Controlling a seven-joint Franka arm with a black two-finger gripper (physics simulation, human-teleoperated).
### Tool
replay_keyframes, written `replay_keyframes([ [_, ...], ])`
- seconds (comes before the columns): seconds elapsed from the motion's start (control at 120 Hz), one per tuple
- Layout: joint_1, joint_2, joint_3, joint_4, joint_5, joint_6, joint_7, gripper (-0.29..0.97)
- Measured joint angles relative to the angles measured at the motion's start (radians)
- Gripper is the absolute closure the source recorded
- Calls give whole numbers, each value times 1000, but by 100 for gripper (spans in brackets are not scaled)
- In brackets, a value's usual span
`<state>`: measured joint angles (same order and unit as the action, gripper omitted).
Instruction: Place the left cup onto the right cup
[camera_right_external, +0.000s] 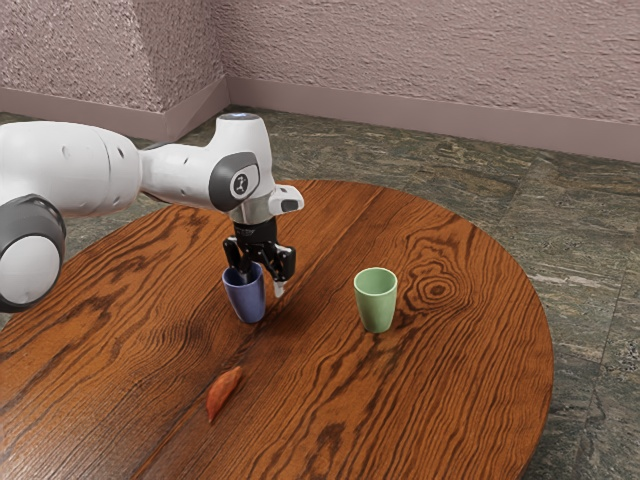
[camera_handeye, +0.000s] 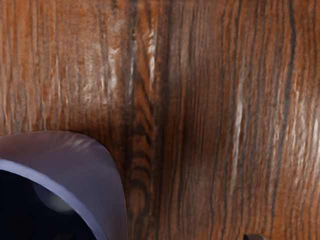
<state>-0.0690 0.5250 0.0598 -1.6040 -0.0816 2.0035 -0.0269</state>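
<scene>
The dark blue cup (camera_right_external: 245, 295) stands upright on the round wooden table (camera_right_external: 450, 400), toward the exterior view's left. The light green cup (camera_right_external: 376, 299) stands upright to its right, about a hand's width away. My gripper (camera_right_external: 258, 274) hangs at the blue cup's rim, open. One finger reaches down at the cup's mouth and the other finger (camera_right_external: 281, 283) stands outside its right wall without touching it. In the wrist view the blue cup's rim and dark inside (camera_handeye: 60, 180) lie right under my hand.
A small orange elongated object (camera_right_external: 223, 393) lies on the table in front of the blue cup, toward the near edge. The table's edge curves away at the exterior view's right, with stone floor (camera_right_external: 560, 210) beyond it.
</scene>
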Motion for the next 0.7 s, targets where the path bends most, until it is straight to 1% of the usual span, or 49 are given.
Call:
replay_keyframes([
  [0.192,1,1,3,-1,0,2,-2,39],
  [0.492,8,1,9,-1,0,2,-5,48],
  [0.7,6,2,9,-1,0,3,-9,66],
])
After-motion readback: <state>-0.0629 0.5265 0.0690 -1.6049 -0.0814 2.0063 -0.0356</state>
